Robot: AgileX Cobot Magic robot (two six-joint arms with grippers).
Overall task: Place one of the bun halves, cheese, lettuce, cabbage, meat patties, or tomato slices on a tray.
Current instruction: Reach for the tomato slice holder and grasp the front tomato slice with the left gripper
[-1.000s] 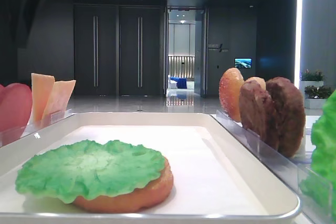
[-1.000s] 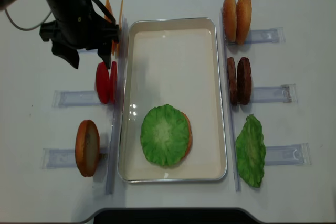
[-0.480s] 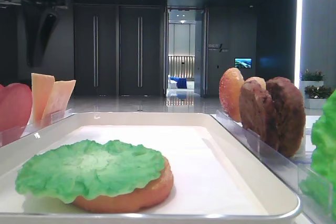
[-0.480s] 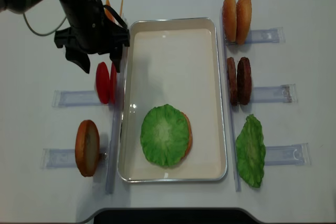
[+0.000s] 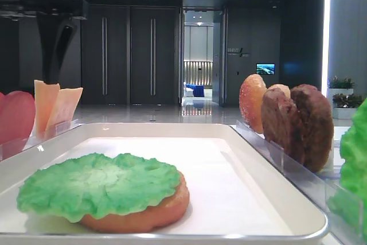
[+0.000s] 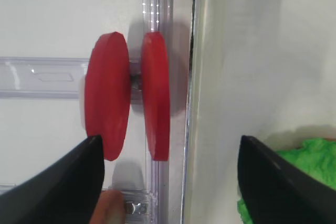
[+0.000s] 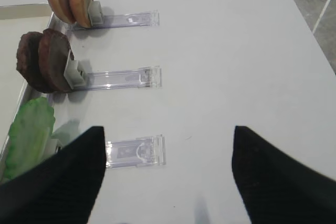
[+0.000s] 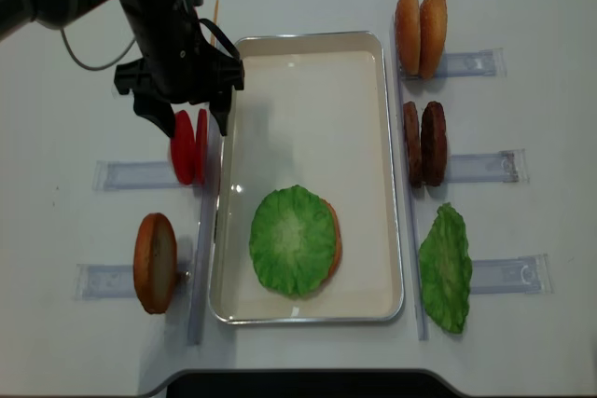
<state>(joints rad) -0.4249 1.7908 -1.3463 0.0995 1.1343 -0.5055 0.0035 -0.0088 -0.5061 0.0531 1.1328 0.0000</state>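
On the white tray a bun half already lies flat with a lettuce leaf spread over it, so the stack is begun, and the next layer is not yet picked. The left gripper hangs with its jaws wide apart and empty just above the two tomato slices, which stand upright on edge in a clear rack on the worktop, just beside the tray's left rim. In the left wrist view the slices sit between the two dark fingers, one finger on the rack side and the other over the tray, neither touching a slice. By the look of it a tomato slice is the piece aimed at; lowering, closing on it, and carrying it across to the tray all remain. The cheese slices, another bun half, two more bun halves, the meat patties and a second lettuce leaf remain in their racks. The right gripper is parked well away over bare worktop, its jaws apart with nothing between them.
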